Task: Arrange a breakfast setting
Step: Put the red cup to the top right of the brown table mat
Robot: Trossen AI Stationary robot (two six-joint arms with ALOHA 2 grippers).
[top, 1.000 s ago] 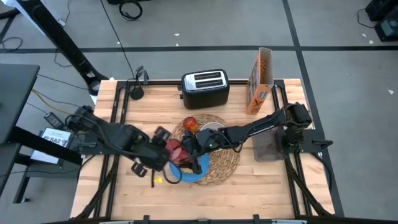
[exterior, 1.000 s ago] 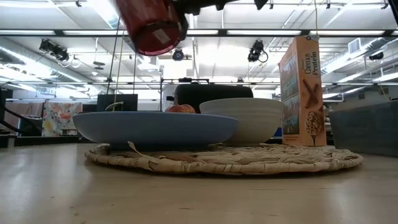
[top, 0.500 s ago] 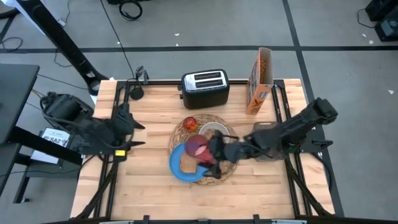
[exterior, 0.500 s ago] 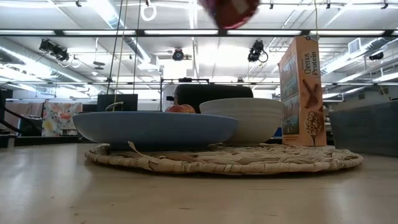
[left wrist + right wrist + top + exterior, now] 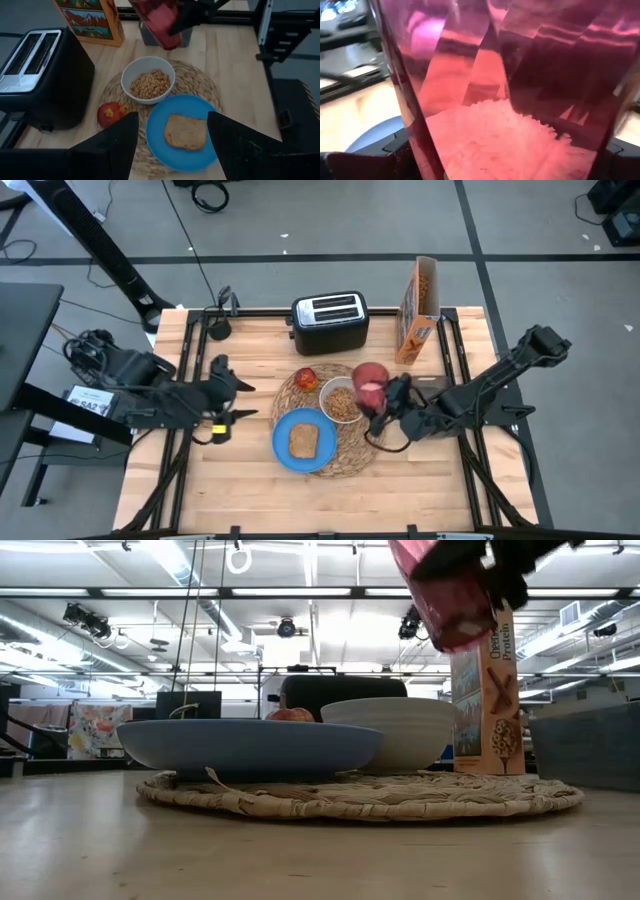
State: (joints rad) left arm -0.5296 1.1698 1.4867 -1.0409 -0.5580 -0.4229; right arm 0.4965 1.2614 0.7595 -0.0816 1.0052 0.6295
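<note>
Carried rightward past the bowl [image 5: 342,400], cup [image 5: 371,385] hangs tilted.

- wooden tabletop [image 5: 250,480], light planks
- straw placemat [image 5: 372,442] sits about mid-tabletop
- black toaster [image 5: 329,320] right behind the placemat
- cereal box [image 5: 421,310] standing behind it too, off to its right

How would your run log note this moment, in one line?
right gripper: holds pink cup above mat edge | left gripper: open, moving at table's left | toast: on blue plate

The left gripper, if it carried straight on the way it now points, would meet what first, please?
Probably the blue plate holding the toast, lying just beyond the open left gripper on the placemat; depth is uncertain.
</note>
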